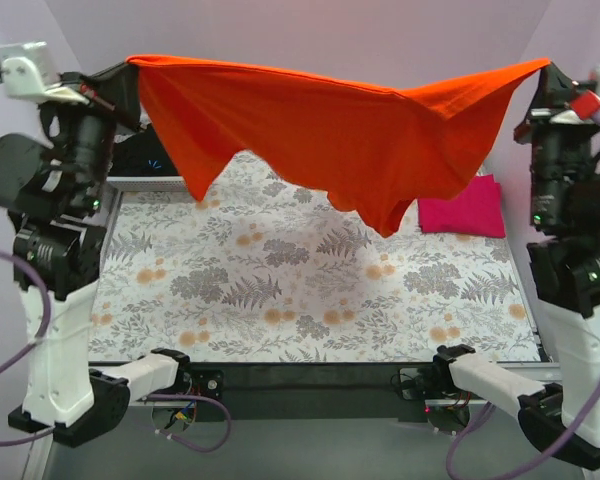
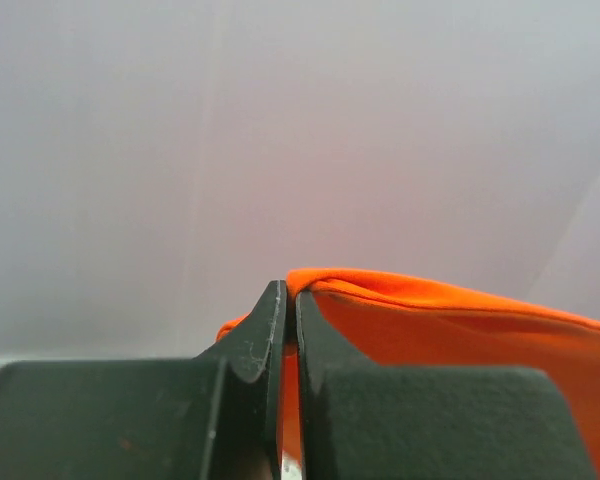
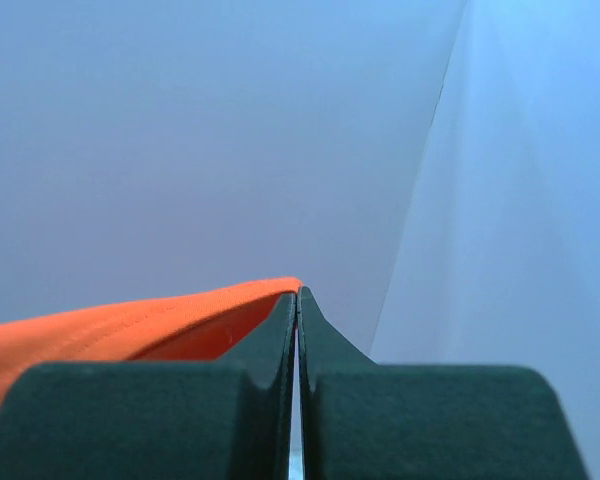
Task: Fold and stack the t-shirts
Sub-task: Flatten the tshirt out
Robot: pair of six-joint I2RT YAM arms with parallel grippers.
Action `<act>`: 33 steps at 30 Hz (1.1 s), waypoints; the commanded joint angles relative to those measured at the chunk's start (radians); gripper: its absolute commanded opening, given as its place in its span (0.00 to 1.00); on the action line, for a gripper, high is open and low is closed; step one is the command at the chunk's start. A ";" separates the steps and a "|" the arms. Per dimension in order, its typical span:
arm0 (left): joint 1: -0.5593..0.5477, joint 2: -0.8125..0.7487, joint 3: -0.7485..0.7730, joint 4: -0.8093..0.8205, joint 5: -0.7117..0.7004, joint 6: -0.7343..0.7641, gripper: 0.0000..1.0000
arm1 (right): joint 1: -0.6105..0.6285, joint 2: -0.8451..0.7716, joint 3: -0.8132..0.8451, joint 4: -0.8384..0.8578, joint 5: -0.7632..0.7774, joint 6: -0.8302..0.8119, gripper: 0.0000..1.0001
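Top external: my left gripper and right gripper pinch the orange t-shirt aloft, unfolded; the pink t-shirt looks folded already, stacking remains.

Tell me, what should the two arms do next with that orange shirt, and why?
Probably lower both together and spread the orange t-shirt on the table: the left gripper and right gripper each pinch a corner, and it hangs unfolded in midair.

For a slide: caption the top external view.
Left pincer and right pincer stretch the orange t-shirt aloft; pink t-shirt lies folded at right.
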 commanded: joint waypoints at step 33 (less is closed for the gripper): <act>0.158 0.719 -0.477 0.100 -0.066 -0.043 0.00 | -0.031 0.911 -0.121 0.188 -0.132 -0.245 0.01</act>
